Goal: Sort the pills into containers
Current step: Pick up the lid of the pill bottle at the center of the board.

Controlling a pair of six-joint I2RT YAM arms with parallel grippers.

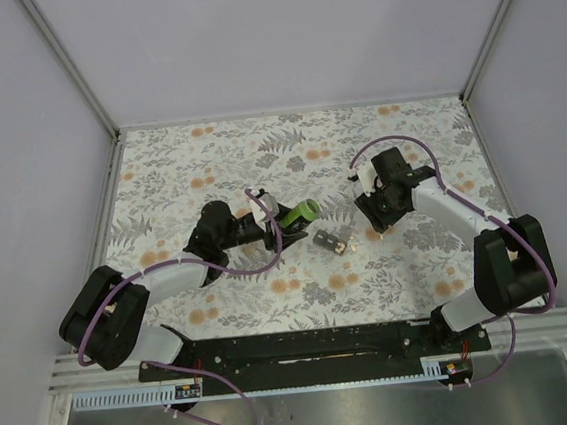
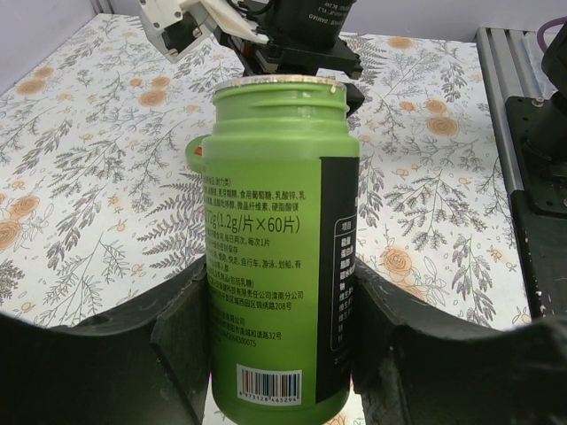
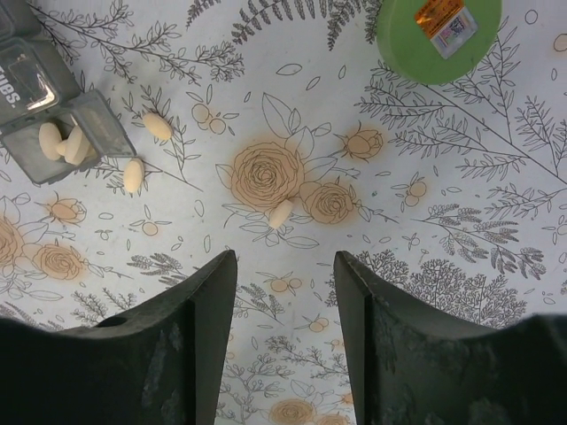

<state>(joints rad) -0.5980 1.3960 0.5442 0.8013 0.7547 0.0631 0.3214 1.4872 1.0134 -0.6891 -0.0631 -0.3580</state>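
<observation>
While left jaws clamp the bottle, a wrist view shows pills under open right jaws.

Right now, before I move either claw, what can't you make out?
What the green bottle holds: the left wrist view sees only its side, and its wall hides the inside.
The pill organizer: the right wrist view cuts it off at the top-left edge, so the compartment count is unknown.
The green lid: cut by the top edge there.
The loose pills: only small pale dots in the top view.
</observation>
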